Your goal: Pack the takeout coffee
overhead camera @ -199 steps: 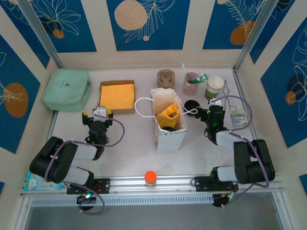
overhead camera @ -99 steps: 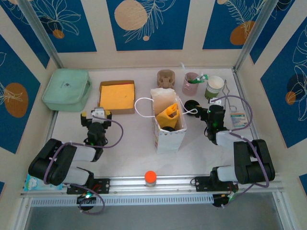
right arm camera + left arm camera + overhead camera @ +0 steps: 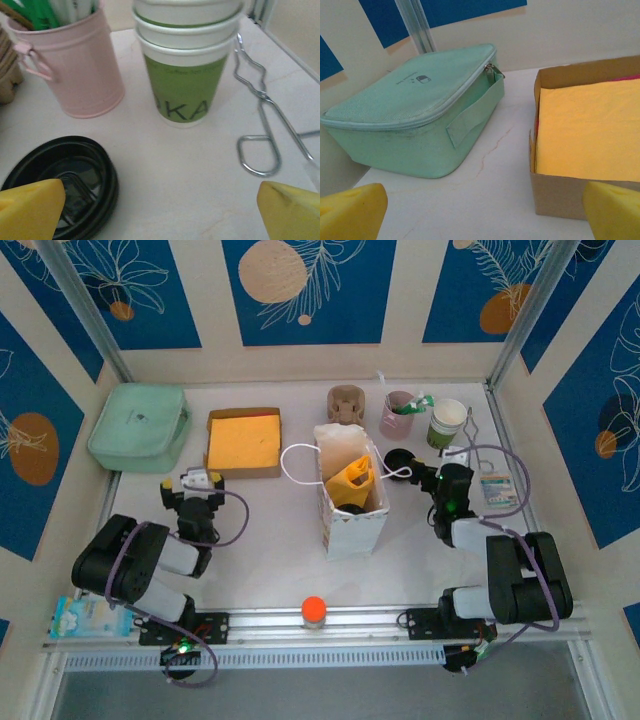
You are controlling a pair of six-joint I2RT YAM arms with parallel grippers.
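The takeout coffee is hidden. A white paper bag [image 3: 356,527] stands open mid-table with a yellow item [image 3: 351,481] inside and a dark shape under it that I cannot identify. A round black lid [image 3: 397,459] [image 3: 65,186] lies flat beside the bag, with no green cup visible under it. My right gripper [image 3: 443,458] [image 3: 160,212] is open just right of that lid, holding nothing. My left gripper [image 3: 195,482] [image 3: 485,215] is open over bare table, between a mint zip pouch [image 3: 410,107] and a cardboard box [image 3: 560,200].
Stacked lidless green cups [image 3: 447,423] [image 3: 185,75], a pink cup with straws [image 3: 398,412] [image 3: 75,65] and a brown carrier [image 3: 346,405] line the back. Metal tongs [image 3: 482,447] [image 3: 260,95] lie at the right. The box [image 3: 243,440] holds yellow napkins; the pouch [image 3: 140,427] sits far left.
My left gripper has drawn back and to the left, away from the cardboard box. The right arm has hardly moved. Both grippers stayed open.
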